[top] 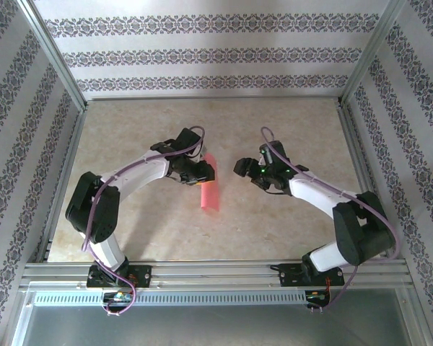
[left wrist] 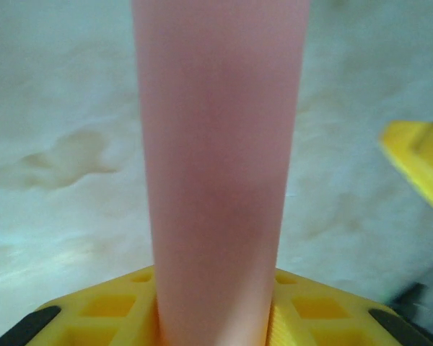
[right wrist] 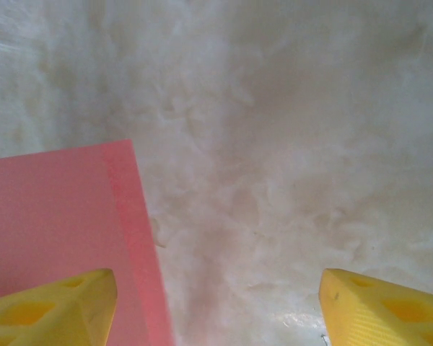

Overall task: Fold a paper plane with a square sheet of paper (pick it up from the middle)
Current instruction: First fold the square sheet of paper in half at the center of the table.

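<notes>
Left wrist view: between both yellow fingers [left wrist: 94, 313] of the left gripper [top: 200, 173] is the square sheet of paper [left wrist: 216, 180], folded into a narrow pink band running from 6 to 12 o'clock. The finger off at 3 o'clock, clear of the paper, is the right gripper's. I cannot tell whether the left jaws have a hold.

The right gripper [right wrist: 216, 288] stands wide open with nothing between its fingers, and the band's edge is at its 9 o'clock finger.

From above, the band lies mid-table [top: 289, 122], long axis 12 to 6, with the left gripper at it from 9 o'clock and the right gripper near at 3 o'clock.

The risk, as I judge it, is a pinch off the middle. That could let the thin paper slip, spring open along its fold or crumple. The open right fingers could also nudge it askew if they move in.
</notes>
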`<state>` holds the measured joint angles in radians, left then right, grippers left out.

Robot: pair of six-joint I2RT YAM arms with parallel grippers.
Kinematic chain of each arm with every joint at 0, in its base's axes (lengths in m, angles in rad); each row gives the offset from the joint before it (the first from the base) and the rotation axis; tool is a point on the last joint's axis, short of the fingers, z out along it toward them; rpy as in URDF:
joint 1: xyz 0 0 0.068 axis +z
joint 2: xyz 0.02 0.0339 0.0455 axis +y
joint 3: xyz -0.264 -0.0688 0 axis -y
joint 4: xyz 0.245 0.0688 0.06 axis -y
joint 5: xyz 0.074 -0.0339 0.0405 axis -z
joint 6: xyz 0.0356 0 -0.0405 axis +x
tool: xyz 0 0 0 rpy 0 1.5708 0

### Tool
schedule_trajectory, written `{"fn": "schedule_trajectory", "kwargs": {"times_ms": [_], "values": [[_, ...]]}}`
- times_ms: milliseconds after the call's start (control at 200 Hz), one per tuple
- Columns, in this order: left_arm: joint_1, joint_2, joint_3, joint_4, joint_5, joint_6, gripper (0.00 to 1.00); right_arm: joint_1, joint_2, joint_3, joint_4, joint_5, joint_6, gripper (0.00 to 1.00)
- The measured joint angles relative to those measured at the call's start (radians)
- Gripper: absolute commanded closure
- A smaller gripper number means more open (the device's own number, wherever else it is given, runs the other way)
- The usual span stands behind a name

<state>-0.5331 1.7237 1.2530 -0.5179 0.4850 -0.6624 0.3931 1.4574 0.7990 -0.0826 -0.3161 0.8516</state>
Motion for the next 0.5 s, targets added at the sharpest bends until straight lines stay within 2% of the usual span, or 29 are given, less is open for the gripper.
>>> {"fn": "schedule_trajectory", "kwargs": {"times_ms": [205,500], "values": [[0.027,0.046,-0.041,0.162,0.145,-0.05,0.65,-0.031,-0.056,-0.028,0.035,-0.053,-0.046,0.26],[0.083,0.18,-0.052,0.172,0.137,-0.045,0.65,-0.007,0.002,-0.038,0.06,-0.124,-0.067,0.29]]}}
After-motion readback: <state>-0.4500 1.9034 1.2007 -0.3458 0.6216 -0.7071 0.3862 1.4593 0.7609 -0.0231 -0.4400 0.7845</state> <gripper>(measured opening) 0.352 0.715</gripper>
